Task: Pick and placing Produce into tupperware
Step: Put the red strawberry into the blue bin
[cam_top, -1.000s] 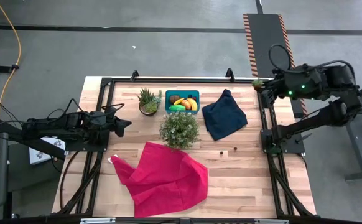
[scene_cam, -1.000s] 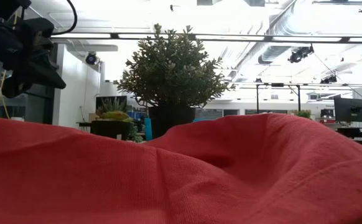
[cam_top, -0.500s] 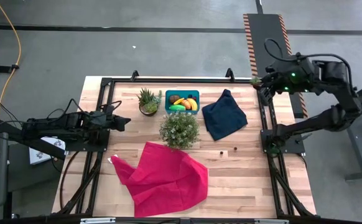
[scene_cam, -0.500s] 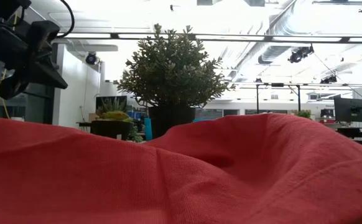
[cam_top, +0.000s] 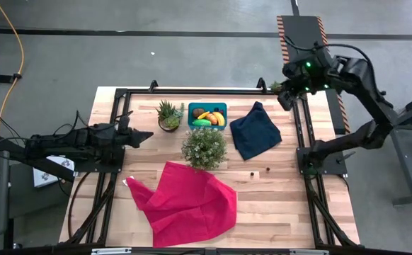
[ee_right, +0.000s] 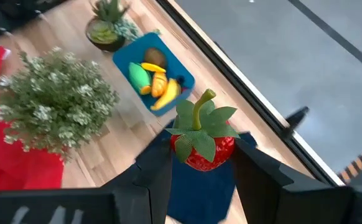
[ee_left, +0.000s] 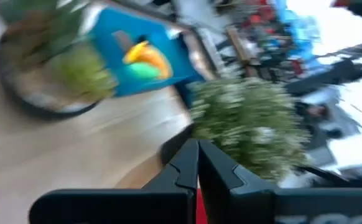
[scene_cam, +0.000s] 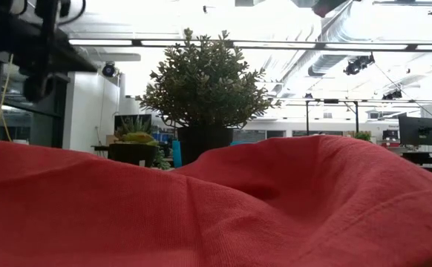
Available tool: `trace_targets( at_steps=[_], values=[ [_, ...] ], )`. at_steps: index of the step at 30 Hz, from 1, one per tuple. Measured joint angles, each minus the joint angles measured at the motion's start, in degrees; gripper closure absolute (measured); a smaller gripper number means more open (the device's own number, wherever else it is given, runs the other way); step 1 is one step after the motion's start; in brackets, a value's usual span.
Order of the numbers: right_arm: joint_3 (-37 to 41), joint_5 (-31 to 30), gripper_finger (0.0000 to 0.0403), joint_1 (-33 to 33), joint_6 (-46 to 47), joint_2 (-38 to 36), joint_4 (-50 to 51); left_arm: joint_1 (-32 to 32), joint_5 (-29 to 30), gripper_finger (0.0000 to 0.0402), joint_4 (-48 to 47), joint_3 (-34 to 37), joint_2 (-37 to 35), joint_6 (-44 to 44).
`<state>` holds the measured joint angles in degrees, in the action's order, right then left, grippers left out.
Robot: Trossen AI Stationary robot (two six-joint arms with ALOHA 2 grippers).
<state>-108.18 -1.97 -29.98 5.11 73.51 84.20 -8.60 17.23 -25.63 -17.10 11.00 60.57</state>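
Right fingers (ee_right: 196, 168) clamped, left (ee_left: 198, 163) shut.

High view: looking straight down from above, taking in the whole wooden table (cam_top: 277, 205), both arms and the grey floor around it.

Low view: sitting at table-top level, facing level across into the room; the red cloth (scene_cam: 216, 208) is lying right against the lens, filling the lower half, with the bushy plant (scene_cam: 205, 81) rising behind it.

Left wrist view: looking forward past its own dark fingers (ee_left: 184, 168), close to the tabletop, facing the teal tub (ee_left: 140, 56).

Right wrist view: looking down from well above, facing the same tub (ee_right: 153, 71).

Shared: the bushy plant is showing in all four views; the tub is showing in the high and both wrist views.
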Motion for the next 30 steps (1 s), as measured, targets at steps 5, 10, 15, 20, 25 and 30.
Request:
trace_targets(
  at_steps=[5, 10, 15, 20, 25, 30],
  values=[
    [0.0, 6.4, 0.0265, -4.2, -3.2, 2.6, -3.2, 0.0, -4.7, 0.0401, 12.5, 0.0, 0.0, -12.7],
    [0.0, 11.5, 0.0265, -7.0, -5.2, 5.4, -5.9, 0.0, -5.9, 0.0401, 22.5, 0.0, 0.0, -23.0],
    [0.0, 16.2, 0.0265, -9.0, -6.6, 9.0, -7.6, 0.0, -5.9, 0.0401, 23.1, 0.0, 0.0, -25.7],
    [0.0, 18.1, 0.0265, -10.1, -7.0, 12.6, -9.1, 0.0, -5.6, 0.0401, 23.0, 0.0, 0.0, -30.4],
    [0.0, 22.3, 0.0265, -10.6, -5.1, 16.9, -12.7, 0.0, -4.7, 0.0401, 21.9, 0.0, 0.7, -35.2],
    [0.0, 22.9, 0.0265, -10.0, -5.1, 21.4, -13.2, 0.0, -2.1, 0.0401, 21.9, 0.0, 1.6, -37.9]
  ],
)
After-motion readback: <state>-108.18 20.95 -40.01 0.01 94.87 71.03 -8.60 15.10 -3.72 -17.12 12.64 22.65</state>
